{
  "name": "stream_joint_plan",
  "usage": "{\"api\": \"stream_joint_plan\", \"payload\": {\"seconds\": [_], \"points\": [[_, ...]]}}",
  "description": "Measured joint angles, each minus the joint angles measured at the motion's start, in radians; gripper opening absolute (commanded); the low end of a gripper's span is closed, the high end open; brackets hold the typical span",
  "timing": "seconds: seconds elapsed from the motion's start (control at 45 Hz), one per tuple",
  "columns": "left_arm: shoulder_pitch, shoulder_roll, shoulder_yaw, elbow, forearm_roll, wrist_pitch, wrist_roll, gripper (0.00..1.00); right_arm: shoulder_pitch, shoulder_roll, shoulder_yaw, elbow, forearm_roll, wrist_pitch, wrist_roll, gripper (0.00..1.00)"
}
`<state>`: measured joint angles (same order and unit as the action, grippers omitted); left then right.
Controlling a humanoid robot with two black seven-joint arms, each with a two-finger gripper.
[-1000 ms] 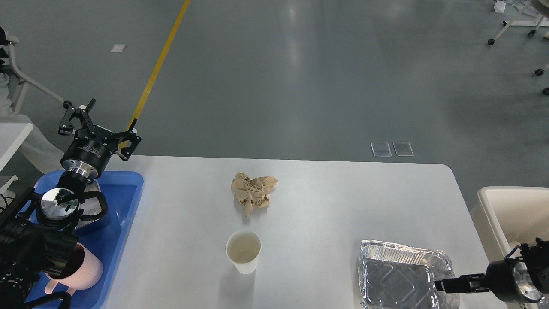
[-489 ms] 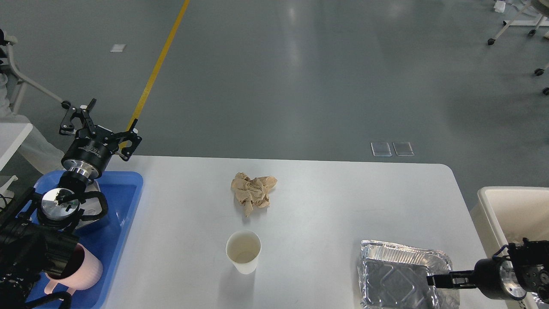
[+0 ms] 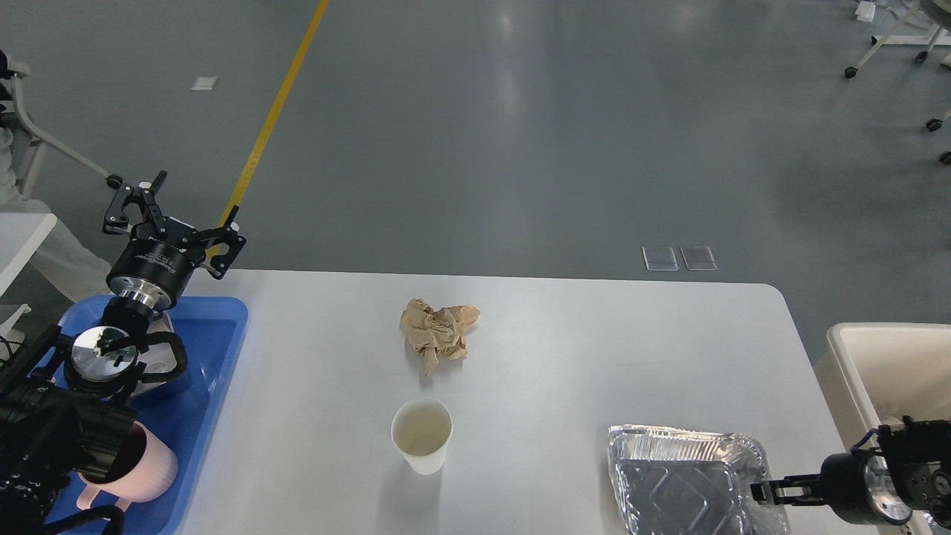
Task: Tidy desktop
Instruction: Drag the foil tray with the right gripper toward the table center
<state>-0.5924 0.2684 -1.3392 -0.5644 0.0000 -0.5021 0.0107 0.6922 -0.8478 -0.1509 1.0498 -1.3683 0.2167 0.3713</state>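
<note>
White matte desktop (image 3: 579, 357) with rounded corners fills the lower middle of the head view, a grey floor (image 3: 520, 134) with a yellow line (image 3: 275, 119) beyond it. On this surface: a crumpled brown paper (image 3: 438, 334) near the centre; a white paper cup (image 3: 422, 436), upright and apparently empty, nearer the front edge and apart from the paper; a foil tray (image 3: 680, 479) at the front right, tilted. Blue tray (image 3: 215, 349) at the left edge of the surface, holding a pink cup (image 3: 145, 464) partly hidden by the left arm. Cream bin (image 3: 884, 364) off the right end of the surface. Left claw (image 3: 172, 212) raised above the far left corner, fingers spread wide, holding nothing. Right claw (image 3: 765, 493) low at the front right, pointing left, its tips at the right rim of the foil tray; seen small and dark, so whether it grips the rim cannot be told. Small white side table (image 3: 22, 238) at the far left edge, partly cut off.
</note>
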Motion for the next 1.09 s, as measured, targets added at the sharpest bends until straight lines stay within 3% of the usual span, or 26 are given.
{"api": "stream_joint_plan", "payload": {"seconds": [0.511, 0.867, 1.089], "points": [[0.008, 0.007, 0.0, 0.0, 0.001, -0.007, 0.003, 0.99, 0.039, -0.044, 0.005, 0.012, 0.012, 0.036, 0.006, 0.0], [0.027, 0.029, -0.003, 0.009, 0.009, -0.102, 0.01, 0.99, 0.245, -0.169, 0.015, 0.158, 0.038, 0.213, 0.005, 0.0], [0.044, 0.062, 0.017, 0.009, 0.081, -0.114, -0.006, 0.99, 0.373, -0.248, 0.017, 0.308, 0.052, 0.318, -0.003, 0.0]]}}
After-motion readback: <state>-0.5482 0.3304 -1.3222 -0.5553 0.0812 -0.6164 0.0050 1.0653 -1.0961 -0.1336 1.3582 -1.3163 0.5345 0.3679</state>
